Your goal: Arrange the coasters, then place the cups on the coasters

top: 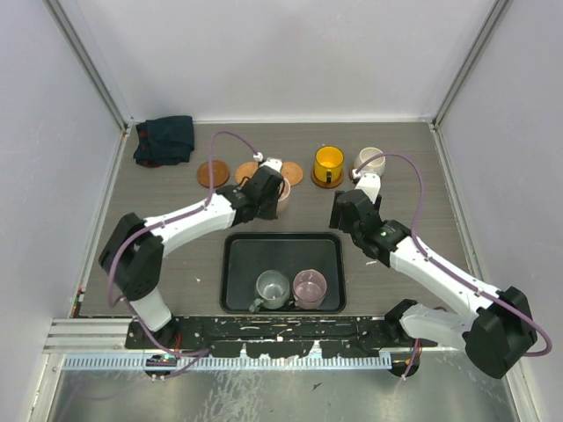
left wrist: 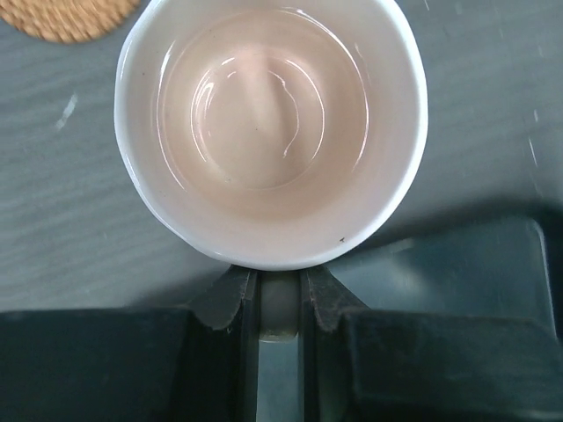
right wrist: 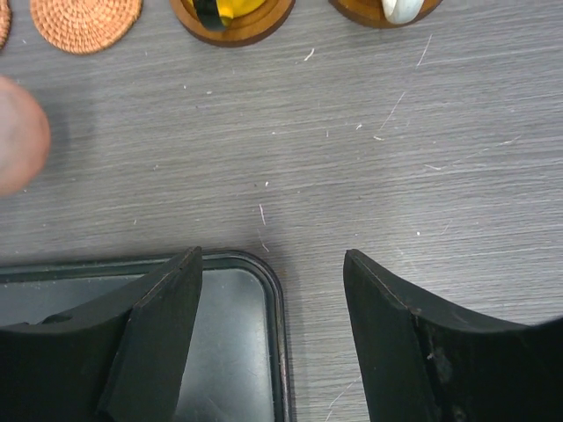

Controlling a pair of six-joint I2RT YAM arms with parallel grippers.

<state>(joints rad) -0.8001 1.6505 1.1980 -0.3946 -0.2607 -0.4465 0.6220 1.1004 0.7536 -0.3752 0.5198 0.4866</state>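
Two cups (top: 328,164) sit on coasters (right wrist: 233,31); my left hand (left wrist: 280,294), pinched shut on the pink cup (left wrist: 271,132) by its handle, must lower it onto the bare coaster (right wrist: 85,22) nearby, while my right hand (right wrist: 273,259) gapes empty.

Five small handled mugs are standing in view: a pale pink mug (top: 284,200), a yellow mug (top: 328,163), a cream-white mug (top: 371,160), a grey-teal mug (top: 272,288) and a mauve mug (top: 310,286). Five thin round coasters are lying out: two orange-brown woven coasters (top: 212,173) (top: 245,171) (top: 294,173) and three dark brown wooden coasters (right wrist: 255,32) (right wrist: 359,15). One black rectangular tray (top: 242,262) and one crumpled dark cloth (top: 164,139) are lying there too.

Our left arm (top: 189,221) and right arm (top: 440,274) are white with black joints. Purple cables (top: 227,134) trail them; the right gripper (right wrist: 271,255) is black.
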